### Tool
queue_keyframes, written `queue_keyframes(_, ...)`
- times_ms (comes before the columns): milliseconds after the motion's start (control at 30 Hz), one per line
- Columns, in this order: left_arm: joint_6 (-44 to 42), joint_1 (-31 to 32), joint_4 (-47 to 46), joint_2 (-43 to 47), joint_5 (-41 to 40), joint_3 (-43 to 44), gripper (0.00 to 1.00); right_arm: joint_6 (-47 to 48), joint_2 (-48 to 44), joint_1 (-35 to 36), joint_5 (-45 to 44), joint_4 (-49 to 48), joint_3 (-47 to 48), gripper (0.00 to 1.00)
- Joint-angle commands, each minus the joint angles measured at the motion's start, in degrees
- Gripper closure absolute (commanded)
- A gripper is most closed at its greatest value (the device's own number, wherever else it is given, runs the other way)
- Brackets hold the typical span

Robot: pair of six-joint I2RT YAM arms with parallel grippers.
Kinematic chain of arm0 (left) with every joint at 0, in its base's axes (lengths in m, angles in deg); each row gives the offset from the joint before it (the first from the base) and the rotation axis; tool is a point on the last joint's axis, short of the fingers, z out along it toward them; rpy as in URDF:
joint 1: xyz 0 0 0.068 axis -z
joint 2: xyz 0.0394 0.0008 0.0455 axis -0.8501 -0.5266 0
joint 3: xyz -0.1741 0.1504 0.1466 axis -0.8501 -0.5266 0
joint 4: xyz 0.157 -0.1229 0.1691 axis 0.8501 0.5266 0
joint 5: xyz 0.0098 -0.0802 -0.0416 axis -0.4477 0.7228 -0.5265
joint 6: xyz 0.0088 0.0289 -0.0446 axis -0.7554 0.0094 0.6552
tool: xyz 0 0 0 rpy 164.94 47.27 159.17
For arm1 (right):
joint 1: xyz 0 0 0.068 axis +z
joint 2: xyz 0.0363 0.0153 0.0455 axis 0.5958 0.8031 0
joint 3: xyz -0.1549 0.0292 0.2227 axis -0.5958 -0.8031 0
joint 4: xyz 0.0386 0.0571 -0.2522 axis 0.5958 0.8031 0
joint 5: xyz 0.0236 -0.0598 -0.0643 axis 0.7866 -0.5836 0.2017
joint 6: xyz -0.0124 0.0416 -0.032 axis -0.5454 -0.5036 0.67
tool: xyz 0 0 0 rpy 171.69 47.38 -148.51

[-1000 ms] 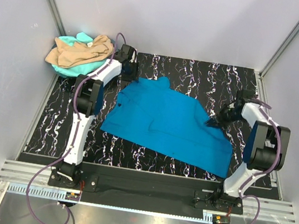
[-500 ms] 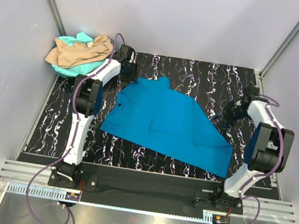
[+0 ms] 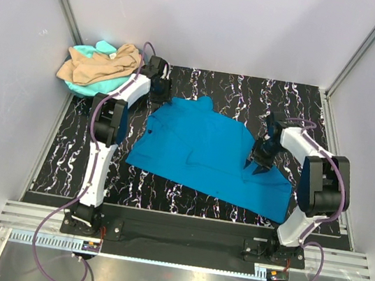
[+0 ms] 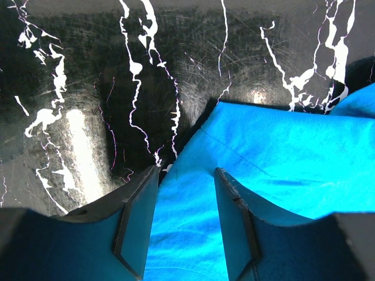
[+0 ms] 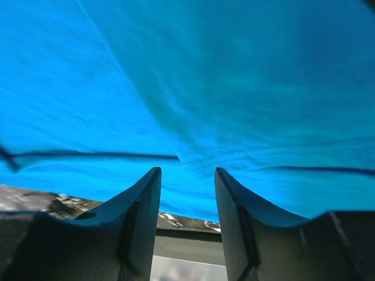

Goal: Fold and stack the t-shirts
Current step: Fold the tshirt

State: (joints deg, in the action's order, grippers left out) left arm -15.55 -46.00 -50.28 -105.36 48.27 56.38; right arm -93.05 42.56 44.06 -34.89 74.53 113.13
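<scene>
Tools (image 4: 186, 174) (image 5: 187, 174) half-open, empty, above blue t-shirt (image 3: 200, 149).

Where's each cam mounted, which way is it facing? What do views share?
Top external: above and behind the arm bases, looking down on the table; both arms, left gripper and right gripper show.
Left wrist: on the left arm, facing the edge of the blue t-shirt and bare table; its open fingers show.
Right wrist: close over the shirt; its open fingers show.
Shared: all three see the blue t-shirt.

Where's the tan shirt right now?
In the top view, the tan shirt lies crumpled on the mint shirt at the table's far left corner, just left of the left gripper.
</scene>
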Motion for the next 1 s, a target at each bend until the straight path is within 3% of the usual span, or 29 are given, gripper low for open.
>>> queue_keyframes(0,-0.08,-0.45,-0.26,3.38,1.51,-0.59,0.52,-0.24,-0.76,4.11,-7.62,2.97,1.65,0.5)
queue_keyframes(167,0.01,-0.54,-0.26,3.38,1.77,-0.77,0.52,0.29,0.82,7.89,-11.06,5.16,3.33,0.51)
queue_keyframes(433,0.01,-0.8,-0.26,3.47,2.12,-0.94,0.52,1.69,3.11,10.7,-11.77,5.52,3.33,0.61)
queue_keyframes(867,-0.25,-0.98,-0.35,3.91,1.77,-1.82,0.53,3.01,6.27,11.06,-15.46,4.73,4.21,0.67)
queue_keyframes(967,-0.25,-1.24,-0.43,3.91,1.77,-2.0,0.53,3.27,6.63,11.06,-15.64,4.73,4.64,0.74)
